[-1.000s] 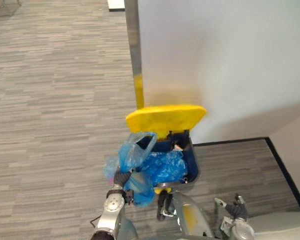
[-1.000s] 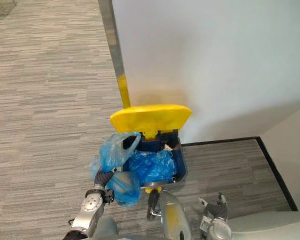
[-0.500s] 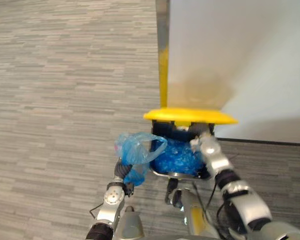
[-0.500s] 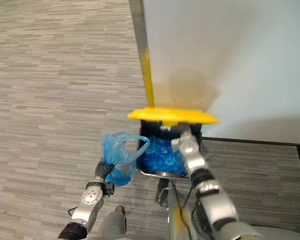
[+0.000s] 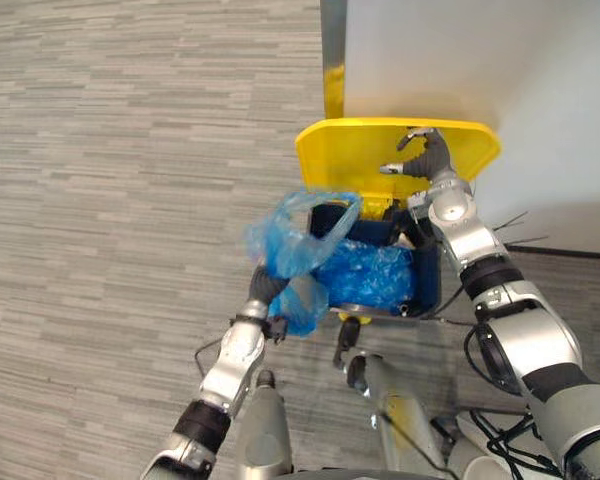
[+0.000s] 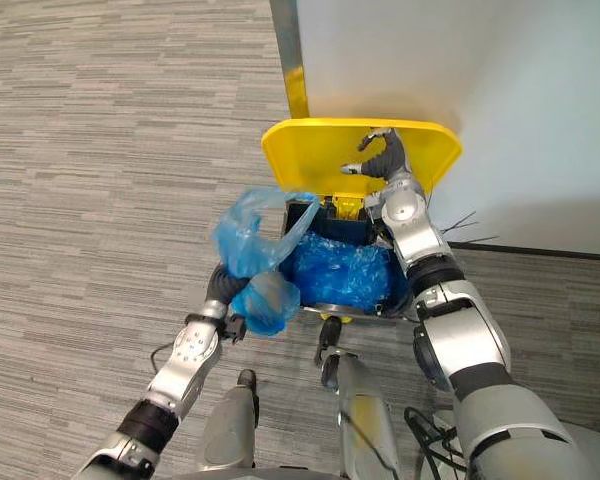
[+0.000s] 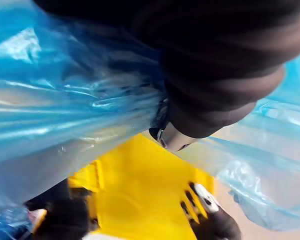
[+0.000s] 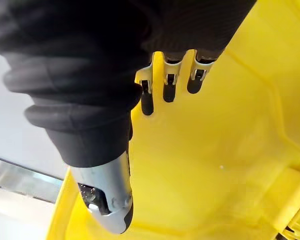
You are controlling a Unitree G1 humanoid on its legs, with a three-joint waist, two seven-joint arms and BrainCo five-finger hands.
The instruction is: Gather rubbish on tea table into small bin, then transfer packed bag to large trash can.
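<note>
Blue, thin and crinkled, the packed bag (image 5: 298, 240) is half see-through; its handles loop upward and its bulge hangs below the left robot hand (image 5: 264, 287), which pinches the bunched plastic at the middle; we see it held in the air just beside the left rim of the large trash can (image 5: 427, 290); the right robot hand (image 5: 432, 158) is spread, curved fingers in front of the underside of the raised yellow lid (image 5: 345, 160); a blue liner (image 5: 372, 275) fills the can; a white wall (image 5: 480, 60) stands close behind the lid; grey carpet (image 5: 110, 200) lies open on the robot's left.
</note>
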